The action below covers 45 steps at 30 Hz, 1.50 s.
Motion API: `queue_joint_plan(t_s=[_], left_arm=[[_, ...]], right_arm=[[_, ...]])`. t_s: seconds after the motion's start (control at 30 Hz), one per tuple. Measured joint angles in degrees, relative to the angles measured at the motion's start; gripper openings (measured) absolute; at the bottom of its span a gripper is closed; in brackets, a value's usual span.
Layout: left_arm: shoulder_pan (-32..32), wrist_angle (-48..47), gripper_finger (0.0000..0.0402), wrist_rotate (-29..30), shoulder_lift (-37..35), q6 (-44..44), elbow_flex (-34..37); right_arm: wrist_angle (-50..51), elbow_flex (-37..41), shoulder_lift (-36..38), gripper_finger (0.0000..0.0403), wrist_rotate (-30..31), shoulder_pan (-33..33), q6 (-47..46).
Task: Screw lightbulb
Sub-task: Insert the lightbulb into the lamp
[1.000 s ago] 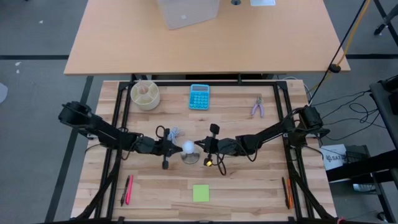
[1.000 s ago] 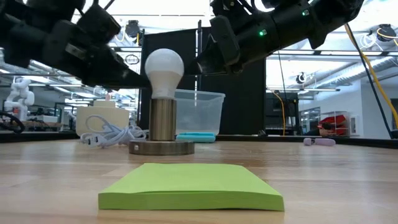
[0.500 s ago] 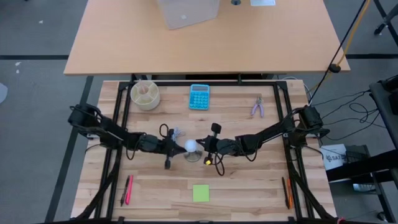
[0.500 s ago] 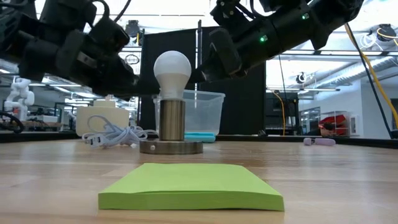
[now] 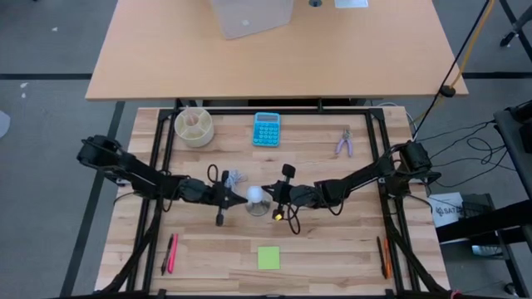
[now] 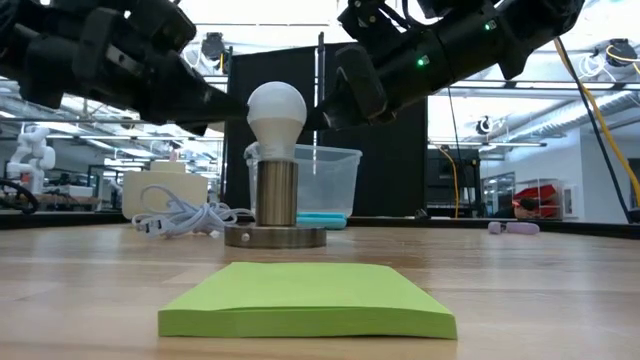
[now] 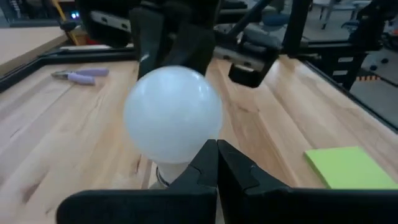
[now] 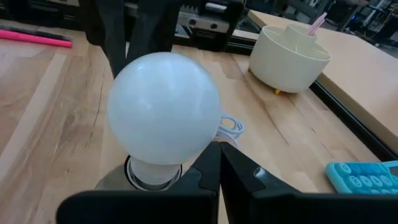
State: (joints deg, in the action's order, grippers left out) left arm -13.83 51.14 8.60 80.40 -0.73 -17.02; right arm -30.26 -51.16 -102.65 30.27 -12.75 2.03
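The white lightbulb (image 5: 255, 196) stands upright with its base in a metal socket post on a round grey disc (image 6: 275, 237) at the table's middle. It also shows in the low view (image 6: 277, 110) and in both wrist views (image 7: 173, 115) (image 8: 163, 109). My left gripper (image 5: 240, 196) is shut, level, with its tips at the globe's left side (image 6: 243, 106). My right gripper (image 5: 268, 196) is shut, level, with its tips close to the globe's right side (image 6: 320, 112). My left gripper's shut fingertips (image 7: 216, 149) stand right at the globe's lower side, coming level from the table's left. I cannot tell whether they touch it. My right gripper's shut fingertips (image 8: 219, 149) stand right at the globe's lower side, coming level from the table's right. I cannot tell whether they touch it.
A green pad of sticky notes (image 5: 268, 257) lies near the front edge. A white cable (image 5: 234, 177) lies just behind the bulb. A blue calculator (image 5: 267, 129), a cream cup (image 5: 194, 126) and purple pliers (image 5: 344, 143) lie at the back. Pens (image 5: 170, 253) lie at the front left.
My left gripper went toward the table's right against the bulb, then drew back toward the left. The bulb and its socket disc have slid a little toward the table's right, staying upright.
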Motion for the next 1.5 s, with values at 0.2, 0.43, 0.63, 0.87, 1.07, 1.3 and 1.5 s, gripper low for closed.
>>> queue_joint_plan(t_s=[0.2, 0.43, 0.63, 0.87, 1.07, 1.3, 1.5], left_arm=[[0.40, 1.26, 0.0000, 0.00, 0.94, -0.05, 0.02], [0.34, 0.67, 0.0000, 2.86, 0.94, -0.31, 0.07], [0.61, 0.18, 0.0000, 7.63, 0.94, -1.57, 0.07], [2.19, -3.70, 0.0000, 12.99, 0.97, -4.98, -0.01], [2.28, -6.09, 0.0000, 15.00, 0.91, -6.34, -0.02], [-0.42, -6.95, 0.0000, 14.37, -3.96, -4.81, 0.00], [-2.62, -7.43, 0.0000, 10.69, -7.56, -2.24, 0.00]], right_arm=[[-1.18, 0.00, 0.00, 0.0000, 0.25, -0.07, 1.03], [-0.05, 0.02, 0.00, 0.0000, 1.05, -0.95, 1.87], [2.82, 0.02, 0.02, 0.0000, 1.27, -1.77, 1.68], [3.88, -0.02, -0.09, 0.0000, -4.89, -3.17, 2.03], [4.60, -0.01, -0.09, 0.0000, -3.50, -2.91, 1.36], [7.28, 0.00, -0.07, 0.0000, -2.05, -1.52, -2.03], [4.44, 0.00, -0.04, 0.0000, 1.34, -0.25, -2.10]])
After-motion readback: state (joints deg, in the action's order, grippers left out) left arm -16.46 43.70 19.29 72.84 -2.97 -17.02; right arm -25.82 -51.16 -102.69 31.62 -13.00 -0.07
